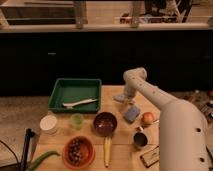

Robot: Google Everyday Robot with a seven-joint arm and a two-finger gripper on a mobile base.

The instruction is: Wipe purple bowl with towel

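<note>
A: Where is the purple bowl point(105, 123) sitting?
B: In the middle of the wooden table point(122, 152). It is round, deep and glossy inside, lying between the pale green cup point(76, 120) and the blue sponge block point(132, 114).
A: And the gripper point(127, 96)?
B: It is hanging at the far edge, right at the limp grey-blue towel point(119, 99). Whether it is gripping anything, I cannot tell.

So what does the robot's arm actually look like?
The arm is smooth off-white tubing, thick and rounded at the base, narrowing toward a rounded elbow joint. No cables show; small dark dots mark the base. Its tool, greyish, is low just behind the blue sponge.
</note>
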